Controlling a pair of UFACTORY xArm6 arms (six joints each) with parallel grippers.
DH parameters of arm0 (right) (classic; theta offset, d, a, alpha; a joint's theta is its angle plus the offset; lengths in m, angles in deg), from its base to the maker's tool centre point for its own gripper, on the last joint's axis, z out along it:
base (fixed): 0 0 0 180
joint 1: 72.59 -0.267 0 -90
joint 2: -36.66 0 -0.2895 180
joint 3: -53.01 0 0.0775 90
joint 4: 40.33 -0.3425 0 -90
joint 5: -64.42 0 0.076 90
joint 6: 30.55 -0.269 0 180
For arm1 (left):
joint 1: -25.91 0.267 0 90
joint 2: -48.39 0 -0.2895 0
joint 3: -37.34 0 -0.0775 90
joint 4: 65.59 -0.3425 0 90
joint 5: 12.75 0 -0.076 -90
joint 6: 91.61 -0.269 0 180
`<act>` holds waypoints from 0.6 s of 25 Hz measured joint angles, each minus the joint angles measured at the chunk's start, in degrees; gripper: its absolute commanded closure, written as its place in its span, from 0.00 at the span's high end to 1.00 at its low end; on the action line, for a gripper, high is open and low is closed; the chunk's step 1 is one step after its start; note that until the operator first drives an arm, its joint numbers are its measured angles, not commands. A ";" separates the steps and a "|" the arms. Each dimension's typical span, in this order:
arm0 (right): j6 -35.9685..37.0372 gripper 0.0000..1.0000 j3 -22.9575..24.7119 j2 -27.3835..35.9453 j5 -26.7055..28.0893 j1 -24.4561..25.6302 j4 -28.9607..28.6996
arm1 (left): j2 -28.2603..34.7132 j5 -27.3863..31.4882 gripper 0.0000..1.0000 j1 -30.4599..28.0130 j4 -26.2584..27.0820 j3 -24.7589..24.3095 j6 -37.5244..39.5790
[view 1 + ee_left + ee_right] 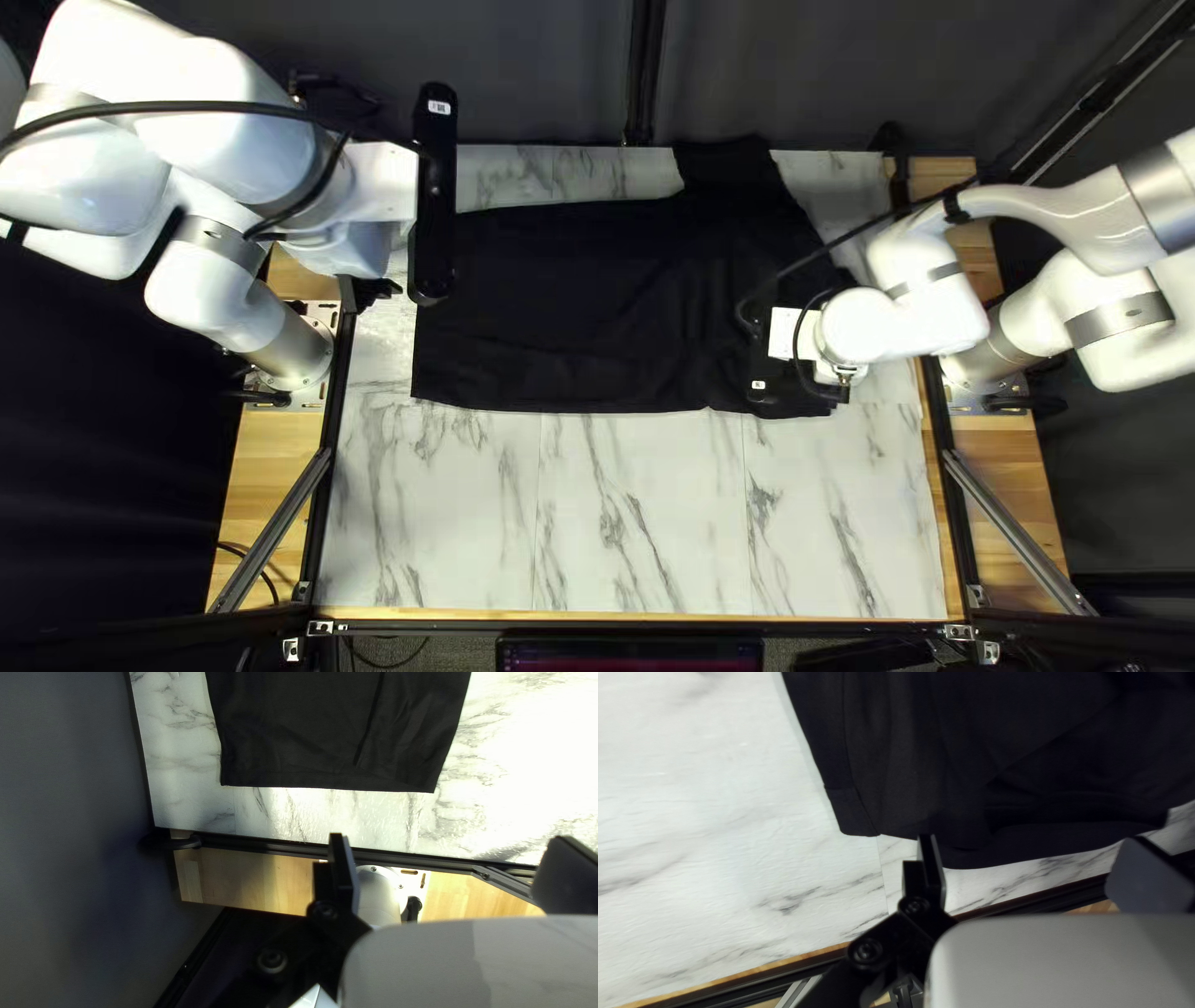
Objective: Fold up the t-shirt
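Across the front of the table (pixel 641 535) is bare top, and just behind it the black t-shirt (pixel 560 311) lies flat, with my right gripper (pixel 1034 841) over its near right corner in the top left view, fingers wide apart and holding nothing. Farther back, by the bottom hem (pixel 330 788), my left gripper (pixel 451 839) hangs with spread, empty fingers. The near side looks tucked in, so next I should pinch the far sleeve (pixel 728 162) and fold that side over.
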 measured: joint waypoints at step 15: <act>-4.98 1.00 -4.29 -8.67 -3.84 -10.03 -3.83 | 0.00 0.00 1.00 0.00 0.00 0.00 0.00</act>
